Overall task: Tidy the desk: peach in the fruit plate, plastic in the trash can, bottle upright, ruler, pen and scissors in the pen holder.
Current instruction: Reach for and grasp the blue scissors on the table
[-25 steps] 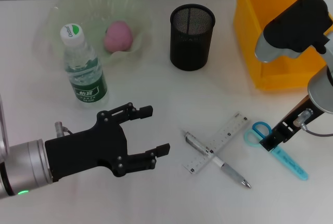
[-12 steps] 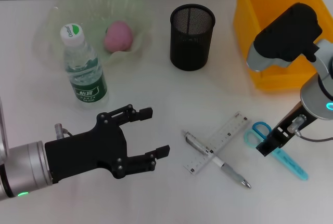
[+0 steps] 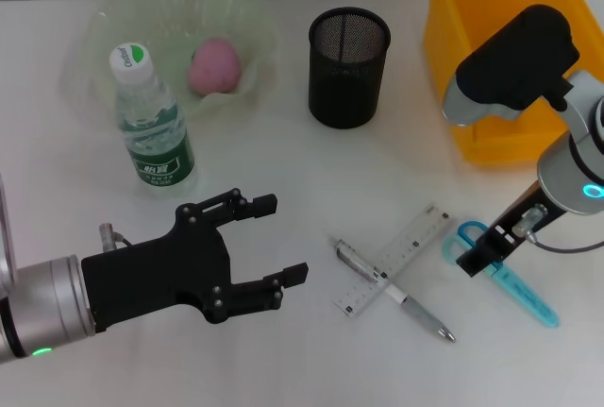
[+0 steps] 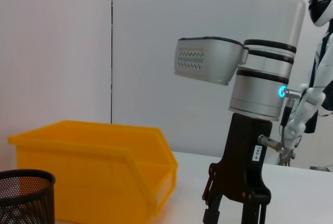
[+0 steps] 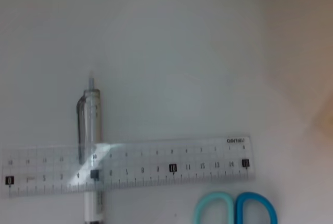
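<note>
— What is hidden on the scissors [image 3: 500, 270]?
— The handle end is partly covered by the right gripper [image 3: 481, 258].
— And the yellow bin [image 3: 472, 67]?
— It is cut off at the frame's top.

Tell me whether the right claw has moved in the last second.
Yes. The right claw has shifted toward the ruler, now sitting over the scissors handles instead of where the handles meet the blades.
</note>
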